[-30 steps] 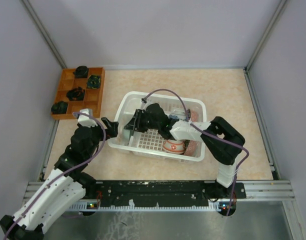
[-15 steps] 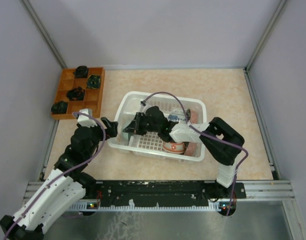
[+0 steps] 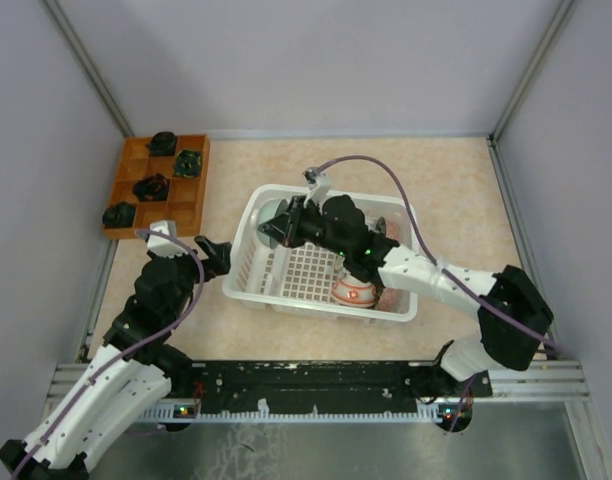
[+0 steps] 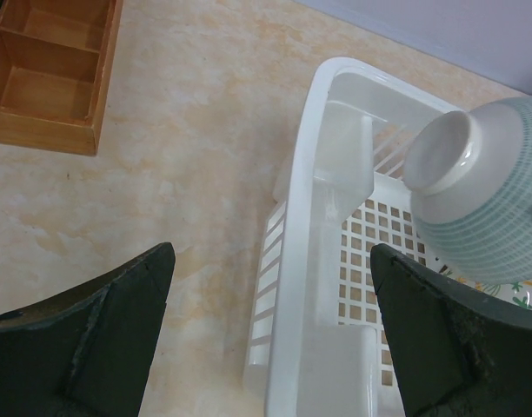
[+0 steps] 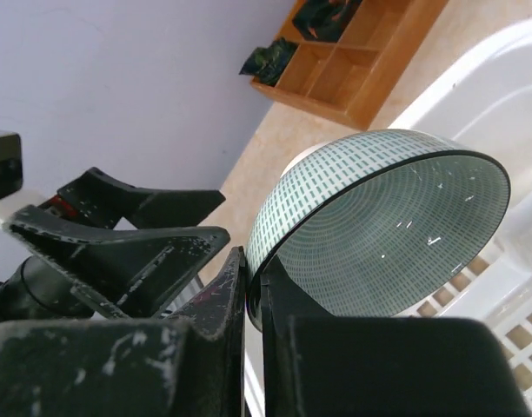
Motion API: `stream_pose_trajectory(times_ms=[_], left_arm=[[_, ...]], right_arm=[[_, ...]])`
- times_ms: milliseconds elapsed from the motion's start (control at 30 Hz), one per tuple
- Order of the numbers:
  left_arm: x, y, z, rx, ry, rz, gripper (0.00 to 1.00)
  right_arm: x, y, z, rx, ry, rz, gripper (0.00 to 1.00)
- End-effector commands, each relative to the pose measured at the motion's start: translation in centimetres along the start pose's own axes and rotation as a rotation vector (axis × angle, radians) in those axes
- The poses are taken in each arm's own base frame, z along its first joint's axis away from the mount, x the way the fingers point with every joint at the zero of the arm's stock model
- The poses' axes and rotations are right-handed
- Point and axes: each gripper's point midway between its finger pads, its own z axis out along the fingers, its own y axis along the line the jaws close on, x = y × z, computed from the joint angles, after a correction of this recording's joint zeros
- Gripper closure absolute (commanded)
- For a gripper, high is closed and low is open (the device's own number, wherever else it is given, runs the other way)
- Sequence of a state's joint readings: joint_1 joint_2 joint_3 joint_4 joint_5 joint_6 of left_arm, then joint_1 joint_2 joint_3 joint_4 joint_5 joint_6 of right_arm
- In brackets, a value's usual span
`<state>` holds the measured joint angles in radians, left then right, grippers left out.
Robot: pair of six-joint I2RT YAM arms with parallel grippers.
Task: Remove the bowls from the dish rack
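Holding: right gripper pinches bowl rim, rack below it
Left gripper: spread, rack just ahead
Risk: thin rim pinch could slip, dropping bowl

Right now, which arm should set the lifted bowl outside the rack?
Right. The right gripper is shut on the bowl above the dish rack; the left gripper is open, empty, beside it.

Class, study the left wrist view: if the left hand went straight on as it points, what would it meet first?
Probably the dish rack, at its slotted side wall, though depth is unclear.
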<state>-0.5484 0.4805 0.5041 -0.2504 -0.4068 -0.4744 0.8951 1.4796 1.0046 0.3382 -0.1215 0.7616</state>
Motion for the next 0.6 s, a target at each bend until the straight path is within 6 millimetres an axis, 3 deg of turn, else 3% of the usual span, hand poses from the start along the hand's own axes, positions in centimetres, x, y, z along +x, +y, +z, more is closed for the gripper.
stream_pose_trajectory(times_ms=[0,233,367,567], left_arm=[[0.1,0.1,-0.1,-0.004,0.001,-0.005,0.01],[0.1,-0.7,0.3,0.024,0.017,0.002,0.01],[-0.1,-1.3,0.6,0.036,0.034,0.017,0.01],[-0.1,-2.0,1.0,0.058,0.05,0.033,0.01]], right_arm=[[-6.5,4.3,-2.4,-0.051,-0.176,-0.132,1.0],[-13.6,2.8,-9.3,0.297,-0.301,-0.35,1.0],[-17.0,-0.2,-13.6,0.578,-0.271,-0.401,1.0],[-19.3,-5.0,-19.7,0.91,-0.202,-0.416,1.0]])
